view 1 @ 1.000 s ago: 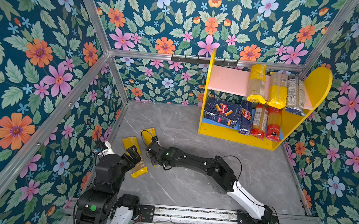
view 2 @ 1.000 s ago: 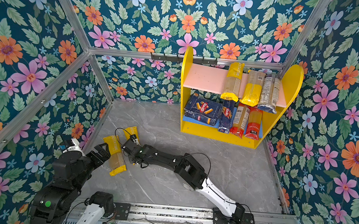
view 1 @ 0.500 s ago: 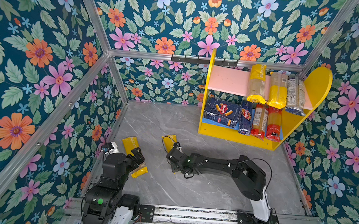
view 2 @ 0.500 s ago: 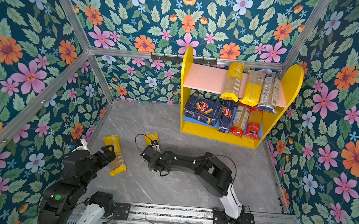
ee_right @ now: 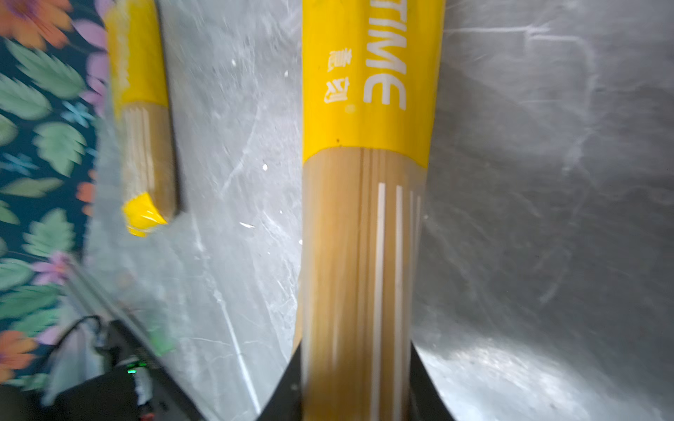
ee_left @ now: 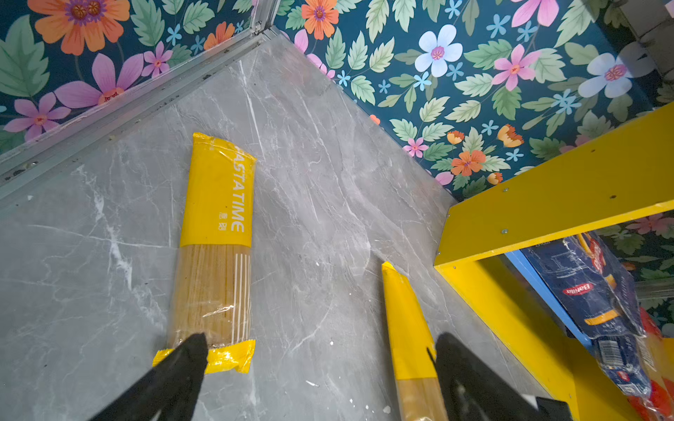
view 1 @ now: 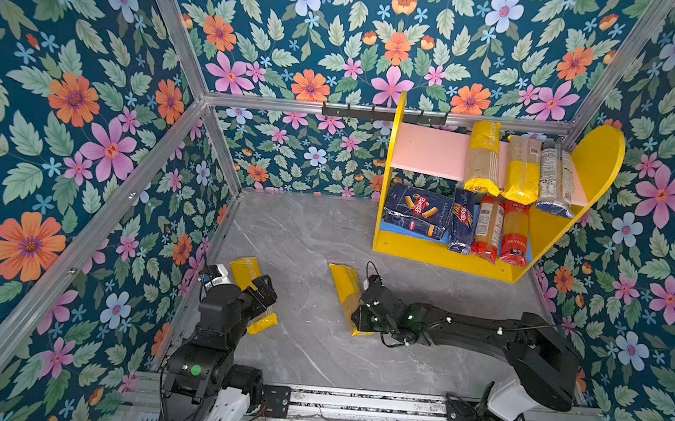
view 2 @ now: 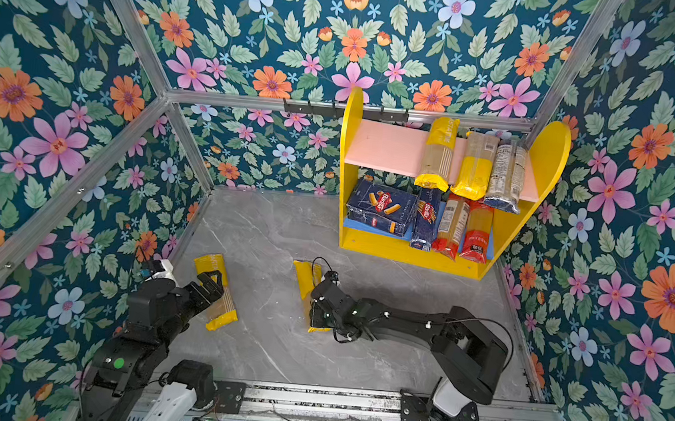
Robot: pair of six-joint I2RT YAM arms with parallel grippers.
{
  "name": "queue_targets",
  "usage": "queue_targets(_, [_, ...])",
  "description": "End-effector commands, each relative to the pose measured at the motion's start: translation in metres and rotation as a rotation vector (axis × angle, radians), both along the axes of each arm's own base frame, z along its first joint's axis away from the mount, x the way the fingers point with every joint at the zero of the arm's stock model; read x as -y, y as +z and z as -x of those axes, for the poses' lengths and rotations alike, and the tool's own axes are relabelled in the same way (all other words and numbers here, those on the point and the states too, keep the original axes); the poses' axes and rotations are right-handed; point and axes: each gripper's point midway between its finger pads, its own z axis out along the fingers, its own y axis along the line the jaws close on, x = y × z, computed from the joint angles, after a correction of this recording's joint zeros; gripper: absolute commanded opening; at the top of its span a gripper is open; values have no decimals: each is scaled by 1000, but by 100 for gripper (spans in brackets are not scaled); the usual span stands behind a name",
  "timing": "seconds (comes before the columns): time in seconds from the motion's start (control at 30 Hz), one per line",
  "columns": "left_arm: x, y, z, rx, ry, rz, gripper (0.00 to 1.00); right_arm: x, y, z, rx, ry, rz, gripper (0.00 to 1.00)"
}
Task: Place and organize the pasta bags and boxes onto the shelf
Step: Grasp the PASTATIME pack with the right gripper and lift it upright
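The shelf (view 1: pixel 594 159) stands at the back right. Its pink board carries two yellow-ended bags (view 1: pixel 484 157) and a blue-ended one (view 1: pixel 555 180). The lower board holds the wide pasta box (view 1: pixel 416 216), the narrow box (view 1: pixel 463 226) and two red-ended bags (view 1: pixel 500 232). My right gripper (view 1: pixel 354 311) (ee_right: pixel 355 364) is shut on a yellow-ended bag (view 1: pixel 341 287) (ee_right: pixel 368 182) over the mid floor. Another yellow-ended bag (view 1: pixel 245 272) (ee_left: pixel 215 226) lies flat at the left. My left gripper (view 1: pixel 264 292) (ee_left: pixel 321 350) hovers open over its near end, holding nothing.
Flowered walls with metal frame rails (view 1: pixel 195 103) close in the grey marble floor (view 1: pixel 305 225) on three sides. The left half of the pink board (view 1: pixel 428 150) is bare. A metal rail (view 1: pixel 352 400) carrying both arm bases runs along the front edge.
My right gripper closed on its bag and carried it rightward, away from the left bag toward mid floor, with the arm folding back. The left gripper stayed open and barely shifted.
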Motion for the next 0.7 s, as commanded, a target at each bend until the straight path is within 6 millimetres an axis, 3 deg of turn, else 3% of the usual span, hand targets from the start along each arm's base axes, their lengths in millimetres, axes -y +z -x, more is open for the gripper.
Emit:
queue_targets(0.0, [2, 11, -4, 34, -15, -5, 99, -29, 60, -8, 78, 14, -285, 0])
queue_targets(0.13, [3, 13, -5, 37, -20, -4, 100, -18, 85, -3, 117, 14, -320, 0])
queue_targets(0.3, [9, 15, -8, 29, -45, 9, 100, 11, 131, 5, 210, 1, -342, 0])
queue_targets(0.47, [11, 18, -12, 44, -51, 22, 100, 53, 184, 19, 325, -21, -362, 0])
queue_targets(0.67, [13, 21, -16, 51, -53, 27, 100, 105, 232, 31, 453, -76, -337, 0])
